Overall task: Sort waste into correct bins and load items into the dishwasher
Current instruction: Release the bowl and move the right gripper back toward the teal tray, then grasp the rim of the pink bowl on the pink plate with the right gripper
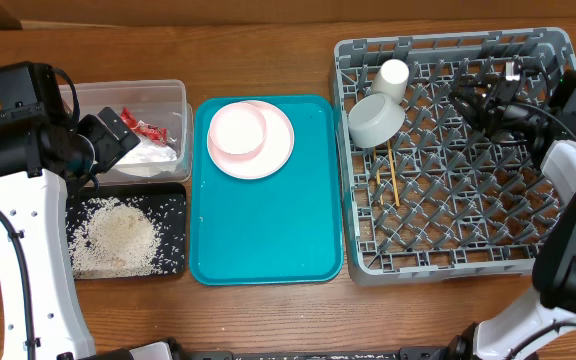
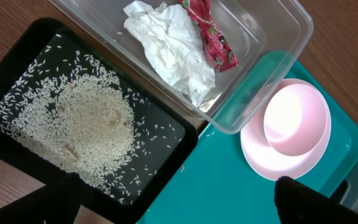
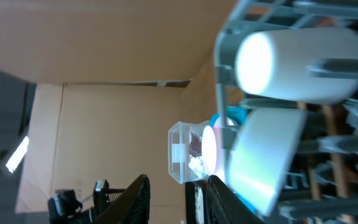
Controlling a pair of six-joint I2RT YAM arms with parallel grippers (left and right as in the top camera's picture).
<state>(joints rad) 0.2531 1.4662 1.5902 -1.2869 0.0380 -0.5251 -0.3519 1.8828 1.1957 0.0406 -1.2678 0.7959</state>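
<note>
— What stands around the left gripper (image 1: 116,135)?
— It hangs over the clear tub (image 1: 175,95), fingers wide apart, holding nothing. In the tub lie one crumpled napkin (image 2: 169,46) and one red wrapper (image 2: 215,40). Just beside the tub, on its near side, the black tray (image 1: 173,205) carries one heap of rice (image 2: 86,124) with loose grains around it.
— And to the right of those?
— The teal tray (image 1: 268,240), its left edge just beside both bins. One white bowl (image 1: 236,128) sits on one pink plate (image 1: 276,155) at the tray's far end. The near half is bare teal.
— The rack (image 1: 448,262)?
— On the bench (image 1: 268,50), just beside the tray's right edge. In its far-left corner one cup (image 1: 393,78) lies just beside one grey-green bowl (image 1: 376,120). Two chopsticks (image 1: 394,180) lie among the pegs nearer. The rest is open pegs.
— The right gripper (image 1: 468,100)?
— Above the rack's far side, right of the cup, fingers a little apart with nothing between them.
</note>
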